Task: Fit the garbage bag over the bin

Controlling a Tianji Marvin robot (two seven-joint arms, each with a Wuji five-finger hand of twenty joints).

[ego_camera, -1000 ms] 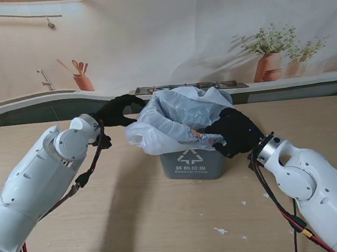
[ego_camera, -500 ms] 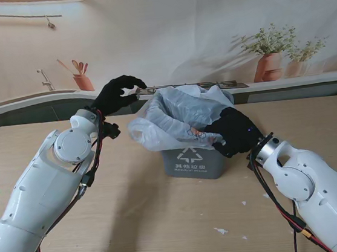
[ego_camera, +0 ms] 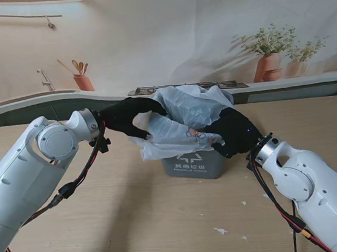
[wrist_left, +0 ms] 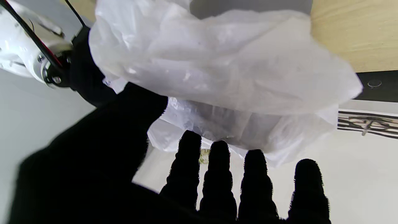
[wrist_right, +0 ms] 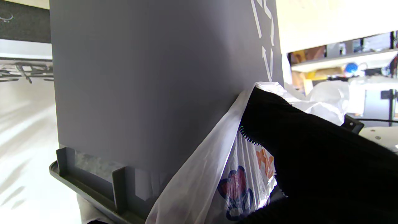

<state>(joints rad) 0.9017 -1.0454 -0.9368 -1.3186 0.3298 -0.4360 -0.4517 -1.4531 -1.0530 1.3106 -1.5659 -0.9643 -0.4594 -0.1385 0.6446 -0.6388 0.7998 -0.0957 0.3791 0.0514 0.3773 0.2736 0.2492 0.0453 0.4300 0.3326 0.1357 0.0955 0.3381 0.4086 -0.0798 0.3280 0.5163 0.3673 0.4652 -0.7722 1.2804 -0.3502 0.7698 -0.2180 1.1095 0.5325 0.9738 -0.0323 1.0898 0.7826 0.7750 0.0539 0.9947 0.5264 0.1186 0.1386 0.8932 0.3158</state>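
A grey bin [ego_camera: 195, 164] with a white recycling mark stands at the table's middle. A white garbage bag [ego_camera: 183, 119] sits in its mouth, bunched up and spilling over the left and front rim. My left hand [ego_camera: 128, 116] reaches in from the left with fingers spread over the bag's left flap and the thumb under it. In the left wrist view the left hand [wrist_left: 102, 161] shows straight fingers, with the bag [wrist_left: 217, 62] just beyond them. My right hand [ego_camera: 236, 131] is shut on the bag at the bin's front right corner. There the right hand [wrist_right: 311, 161] presses the printed bag [wrist_right: 202, 174] against the bin wall [wrist_right: 140, 77].
Small white paper scraps [ego_camera: 220, 231] lie on the wooden table [ego_camera: 136, 215] nearer to me than the bin. A printed kitchen backdrop with potted plants [ego_camera: 269, 60] stands behind the table's far edge.
My left hand has risen from the far left of the bin and moved right onto the bag's left flap, pushing it inward. The right hand has held still.
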